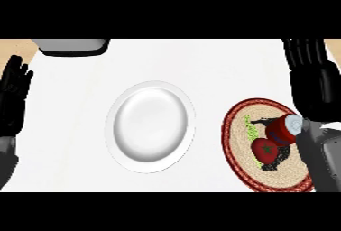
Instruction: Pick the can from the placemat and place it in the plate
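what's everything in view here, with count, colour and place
plate: one, white, middle of the counter, nothing on it
placemat: one, round, woven tan with a dark red rim and a printed picture, right of the plate
can: one, red with a pale end, standing on the placemat's upper right part
counter: one, white top, tan strips at the far left and right corners
grey object: one, grey, top left edge, cut off by the view
left hand: one, black, left edge, open, fingers up, resting
right hand: one, black, right edge above the can, fingers straight, holding nothing
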